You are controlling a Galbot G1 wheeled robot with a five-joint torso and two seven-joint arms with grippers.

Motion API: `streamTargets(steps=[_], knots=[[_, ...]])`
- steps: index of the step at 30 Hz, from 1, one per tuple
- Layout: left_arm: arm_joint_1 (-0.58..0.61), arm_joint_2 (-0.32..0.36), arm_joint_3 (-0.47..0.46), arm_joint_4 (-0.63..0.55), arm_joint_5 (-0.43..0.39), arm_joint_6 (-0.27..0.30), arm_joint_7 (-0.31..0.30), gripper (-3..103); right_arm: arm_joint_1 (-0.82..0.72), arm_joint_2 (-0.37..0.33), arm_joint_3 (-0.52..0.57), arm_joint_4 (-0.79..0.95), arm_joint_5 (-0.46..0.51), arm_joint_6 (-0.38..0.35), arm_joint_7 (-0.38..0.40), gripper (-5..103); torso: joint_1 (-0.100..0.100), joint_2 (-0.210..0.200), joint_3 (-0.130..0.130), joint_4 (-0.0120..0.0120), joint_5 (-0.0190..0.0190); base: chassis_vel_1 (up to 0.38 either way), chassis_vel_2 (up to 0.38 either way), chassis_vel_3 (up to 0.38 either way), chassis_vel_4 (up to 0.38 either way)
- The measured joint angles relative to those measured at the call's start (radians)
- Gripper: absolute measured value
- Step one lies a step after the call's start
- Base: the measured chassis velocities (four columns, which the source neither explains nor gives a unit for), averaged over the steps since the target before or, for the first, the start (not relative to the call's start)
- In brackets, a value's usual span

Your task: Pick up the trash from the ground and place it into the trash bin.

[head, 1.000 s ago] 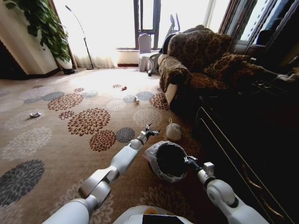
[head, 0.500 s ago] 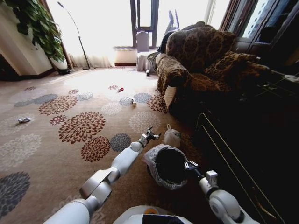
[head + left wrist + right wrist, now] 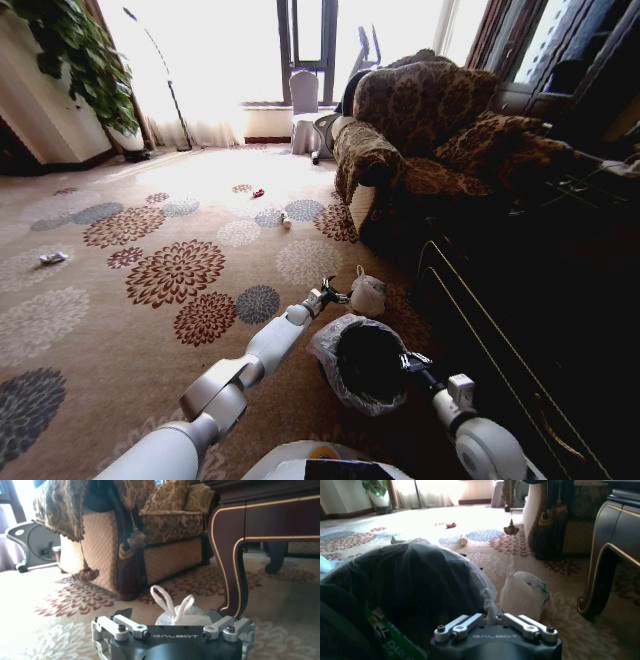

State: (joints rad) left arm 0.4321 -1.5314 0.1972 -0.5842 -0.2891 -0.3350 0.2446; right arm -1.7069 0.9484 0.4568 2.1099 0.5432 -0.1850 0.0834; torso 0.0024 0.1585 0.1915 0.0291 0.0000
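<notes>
Jaws of your left gripper (image 3: 334,294) stand wide, the white knotted bag (image 3: 367,295) just beside at 3 o'clock; right gripper (image 3: 413,362) clamps the trash bin (image 3: 335,355) rim.

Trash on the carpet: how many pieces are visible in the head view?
4. A white bag beside the bin, before the left gripper; a pale piece mid-carpet; a red scrap beyond it; a white scrap far left. The armchair may hide more.

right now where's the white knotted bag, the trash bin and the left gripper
white knotted bag (image 3: 367,296), head view, its body
trash bin (image 3: 345,378), head view, liner at its rim
left gripper (image 3: 335,293), head view, between its fingertips
</notes>
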Motion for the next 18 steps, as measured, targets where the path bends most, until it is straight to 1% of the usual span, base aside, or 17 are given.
streamTargets(steps=[6,9,13,14,15,18], knots=[[0.01,-0.015,-0.006,0.013,-0.027,0.017,0.0,99,-0.024,0.0,0.017,0.01,-0.007,-0.002,-0.005,2,0.0,0.0,0.0,-0.0003,0.0,-0.114,0.016,0.09,-0.018],[0.012,-0.024,-0.009,0.02,-0.049,0.03,-0.002,99,-0.041,0.002,0.026,0.02,-0.01,-0.001,-0.007,2,0.0,0.0,0.0,-0.0004,0.0,-0.203,0.08,0.19,-0.089],[0.016,-0.025,-0.01,0.02,-0.053,0.033,-0.005,99,-0.052,0.011,0.027,0.023,-0.016,0.017,-0.009,2,0.0,0.0,0.0,-0.0003,0.0,-0.188,0.111,0.2,-0.122],[0.018,-0.025,-0.01,0.02,-0.053,0.034,-0.005,101,-0.057,0.014,0.028,0.027,-0.019,0.022,-0.011,2,0.0,0.0,0.0,-0.0004,-0.0001,-0.141,0.103,0.168,-0.118],[0.02,-0.025,-0.01,0.02,-0.053,0.035,-0.005,99,-0.065,0.016,0.029,0.031,-0.022,0.027,-0.014,2,0.001,0.0,0.0,0.0003,0.0002,-0.094,0.103,0.168,-0.077],[0.023,-0.033,-0.013,0.031,-0.056,0.039,-0.004,97,-0.083,0.022,0.032,0.045,-0.028,0.029,-0.018,2,0.001,0.0,0.0,0.0003,-0.0001,-0.042,0.055,0.082,-0.04]])
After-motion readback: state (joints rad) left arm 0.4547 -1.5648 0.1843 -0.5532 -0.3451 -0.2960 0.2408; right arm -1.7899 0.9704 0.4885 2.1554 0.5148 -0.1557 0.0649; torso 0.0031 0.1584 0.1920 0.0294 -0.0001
